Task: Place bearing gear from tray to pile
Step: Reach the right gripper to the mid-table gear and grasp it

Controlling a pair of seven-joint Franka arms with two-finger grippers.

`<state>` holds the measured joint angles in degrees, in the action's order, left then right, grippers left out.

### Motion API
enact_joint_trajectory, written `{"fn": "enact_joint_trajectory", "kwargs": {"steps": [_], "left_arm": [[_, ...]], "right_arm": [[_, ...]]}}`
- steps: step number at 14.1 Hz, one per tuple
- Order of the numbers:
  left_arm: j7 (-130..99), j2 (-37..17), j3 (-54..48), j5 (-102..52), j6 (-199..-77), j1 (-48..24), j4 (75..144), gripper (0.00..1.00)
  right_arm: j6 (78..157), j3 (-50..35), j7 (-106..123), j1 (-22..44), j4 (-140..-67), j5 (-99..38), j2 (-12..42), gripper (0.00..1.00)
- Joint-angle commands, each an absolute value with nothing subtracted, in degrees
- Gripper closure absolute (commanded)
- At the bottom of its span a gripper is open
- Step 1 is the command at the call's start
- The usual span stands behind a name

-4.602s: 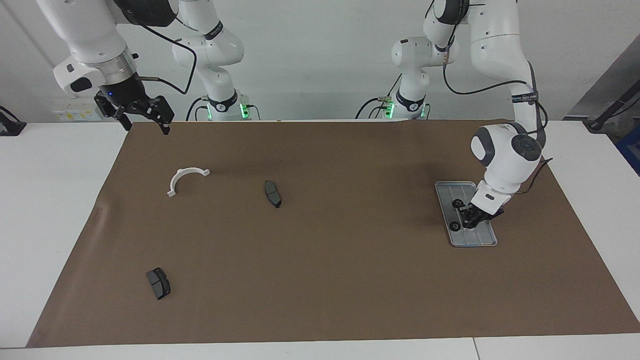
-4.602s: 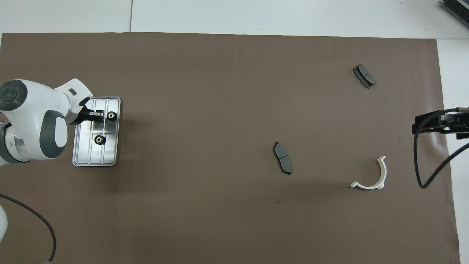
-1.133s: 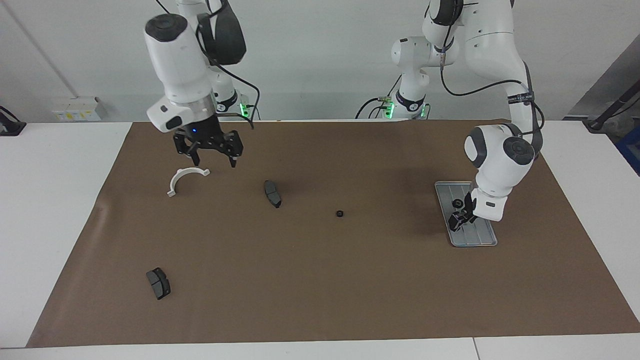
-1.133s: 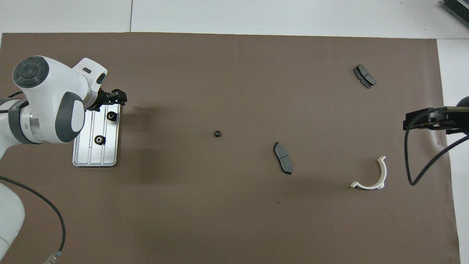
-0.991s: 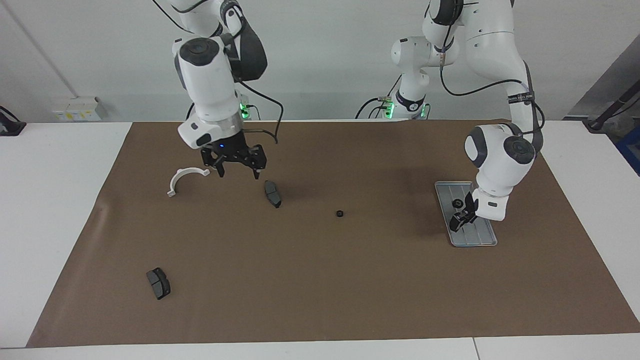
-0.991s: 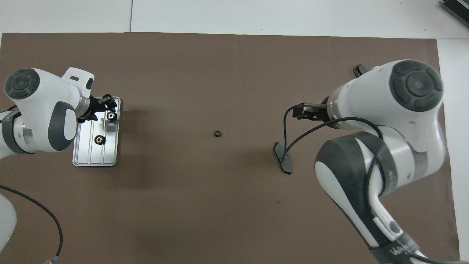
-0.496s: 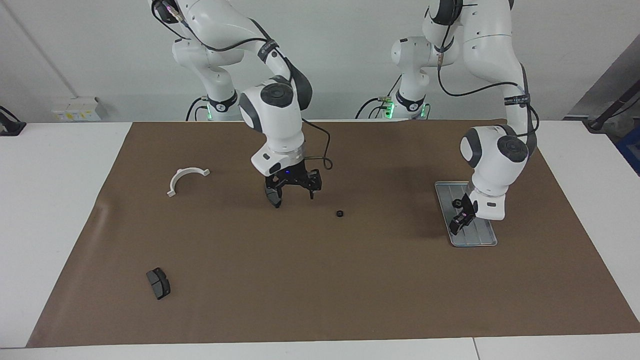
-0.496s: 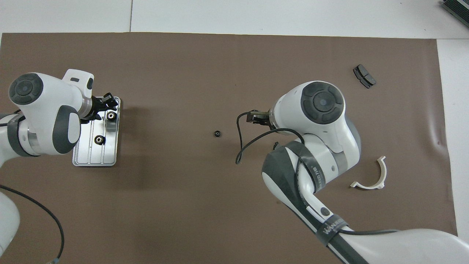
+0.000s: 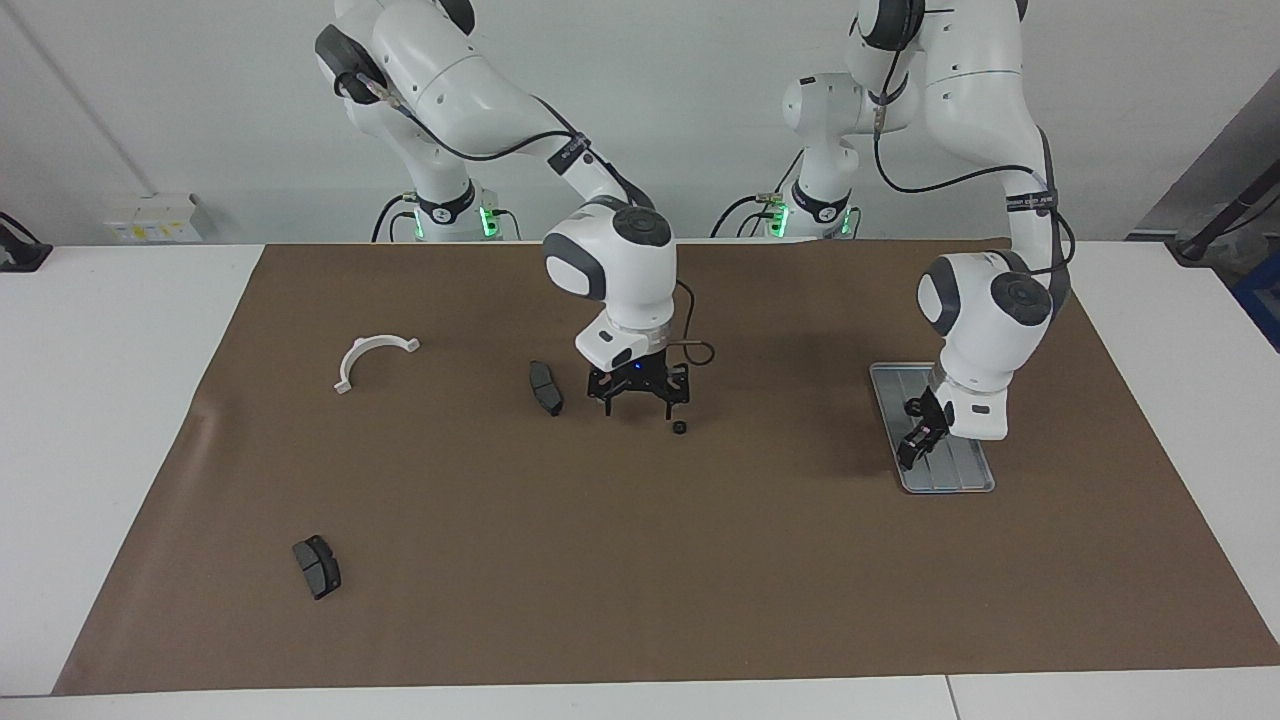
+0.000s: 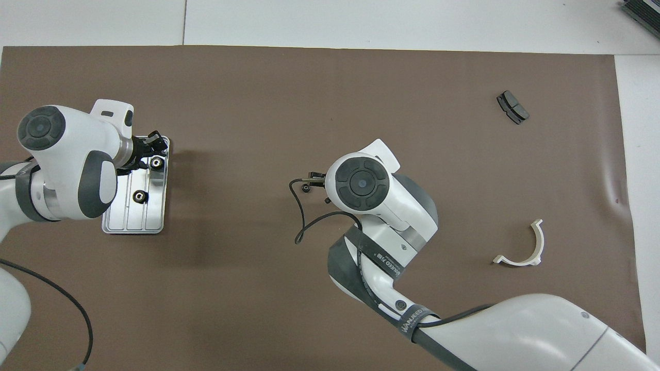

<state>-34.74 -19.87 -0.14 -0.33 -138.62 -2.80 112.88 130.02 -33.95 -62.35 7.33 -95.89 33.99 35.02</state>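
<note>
The silver tray (image 9: 958, 478) (image 10: 124, 224) lies at the left arm's end of the mat. Two black bearing gears lie on it (image 10: 157, 163) (image 10: 139, 196). My left gripper (image 9: 915, 442) (image 10: 149, 150) hangs low over the tray, beside the gear that is farther from the robots. A third bearing gear (image 9: 679, 427) (image 10: 306, 188) lies on the mat's middle. My right gripper (image 9: 638, 408) stands open and empty just over the mat, between that gear and a brake pad (image 9: 545, 387). The pile's white half-ring bracket (image 9: 370, 355) (image 10: 521, 247) lies toward the right arm's end.
A second brake pad (image 9: 317, 565) (image 10: 512, 107) lies far from the robots at the right arm's end. The right arm's wrist covers the middle brake pad in the overhead view. A black cable (image 10: 299, 221) loops from that wrist. Brown mat covers the table (image 9: 700, 580).
A bearing gear came to lie on the mat's middle. The right arm swept from its end past the bracket and pad and came down beside that gear. The left gripper shifted slightly over the tray.
</note>
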Motion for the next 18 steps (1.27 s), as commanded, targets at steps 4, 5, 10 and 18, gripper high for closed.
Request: {"fn": "enact_joint_trajectory", "kwargs": {"steps": [4, 5, 10, 18], "left_arm": [[-35.86, -18.81, 0.09, -0.09, -139.49, -3.25, 114.61, 0.83], [-35.86, -18.81, 0.09, -0.09, -139.22, -3.25, 114.44, 0.9], [-35.77, -19.51, 0.09, -0.09, -133.62, -3.16, 108.92, 0.98], [-35.77, -20.57, -0.53, -0.09, -123.49, -4.04, 99.23, 0.99]], "right_arm": [[129.9, -35.6, -64.78, 9.49, -91.85, 36.21, 38.5, 0.0], [130.16, -35.6, -64.78, 9.49, -91.85, 36.3, 38.5, 0.0], [128.76, -35.6, -64.69, 10.72, -91.76, 40.6, 40.17, 0.18], [129.9, -35.68, -64.86, 10.99, -91.85, 40.78, 40.17, 0.56]]}}
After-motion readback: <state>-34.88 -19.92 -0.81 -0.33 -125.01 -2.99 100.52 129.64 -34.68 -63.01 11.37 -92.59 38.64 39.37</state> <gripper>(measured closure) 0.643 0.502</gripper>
